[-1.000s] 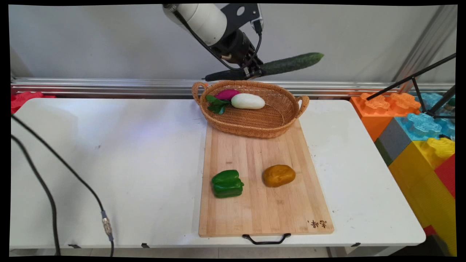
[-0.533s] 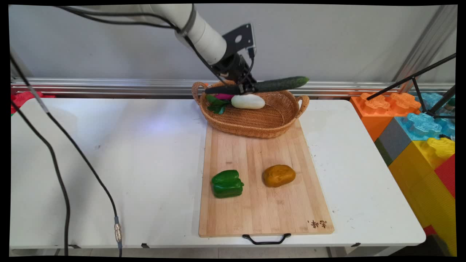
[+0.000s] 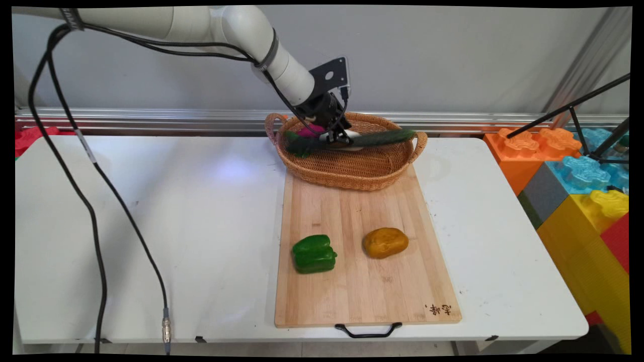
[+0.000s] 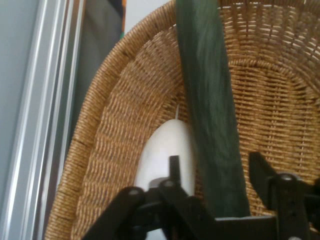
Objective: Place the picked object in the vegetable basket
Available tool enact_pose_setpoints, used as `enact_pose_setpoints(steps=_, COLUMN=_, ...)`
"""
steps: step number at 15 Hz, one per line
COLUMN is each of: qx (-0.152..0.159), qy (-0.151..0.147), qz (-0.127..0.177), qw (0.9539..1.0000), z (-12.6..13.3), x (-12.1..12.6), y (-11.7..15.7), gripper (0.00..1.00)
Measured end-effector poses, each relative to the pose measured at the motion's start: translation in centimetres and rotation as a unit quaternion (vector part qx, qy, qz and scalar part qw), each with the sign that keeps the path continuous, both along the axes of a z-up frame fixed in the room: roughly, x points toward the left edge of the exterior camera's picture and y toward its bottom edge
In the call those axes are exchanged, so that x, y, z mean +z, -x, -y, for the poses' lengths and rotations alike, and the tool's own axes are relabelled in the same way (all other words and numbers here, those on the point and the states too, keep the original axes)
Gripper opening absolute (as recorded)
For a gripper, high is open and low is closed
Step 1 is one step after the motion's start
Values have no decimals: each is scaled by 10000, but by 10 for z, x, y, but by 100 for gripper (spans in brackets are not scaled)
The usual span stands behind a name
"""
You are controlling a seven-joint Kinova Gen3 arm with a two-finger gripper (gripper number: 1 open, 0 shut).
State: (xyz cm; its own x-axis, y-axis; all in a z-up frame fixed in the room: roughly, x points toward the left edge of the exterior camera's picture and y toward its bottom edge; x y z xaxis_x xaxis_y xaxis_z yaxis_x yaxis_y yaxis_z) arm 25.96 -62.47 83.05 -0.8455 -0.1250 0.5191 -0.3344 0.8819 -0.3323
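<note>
My gripper (image 3: pixel 338 142) is down inside the wicker basket (image 3: pixel 347 182) at the far end of the cutting board, shut on a long dark green cucumber (image 3: pixel 383 137). The cucumber lies nearly level across the basket, its right end close to the right handle. In the hand view the cucumber (image 4: pixel 207 100) runs up between the fingers of the gripper (image 4: pixel 215 162), over the basket's weave (image 4: pixel 110 125). A white radish (image 4: pixel 165 150) lies just under and beside it. A purple vegetable (image 3: pixel 308 131) shows at the basket's back left.
A green bell pepper (image 3: pixel 314 254) and a brown potato (image 3: pixel 385 243) sit on the wooden cutting board (image 3: pixel 362 296). Large coloured toy blocks (image 3: pixel 578 176) and a black tripod (image 3: pixel 578 108) stand off the table's right end. Black cables (image 3: pixel 95 226) hang at the left.
The arm has come down with the cucumber, from high above the basket a few seconds ago to inside it now. The cucumber has levelled out and covers part of the white radish.
</note>
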Motion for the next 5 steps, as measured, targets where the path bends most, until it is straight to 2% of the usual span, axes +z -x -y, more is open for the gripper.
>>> enact_pose_setpoints(steps=5, qx=86, qy=-181, qz=-121, qw=9997, z=1, x=3, y=3, gripper=100)
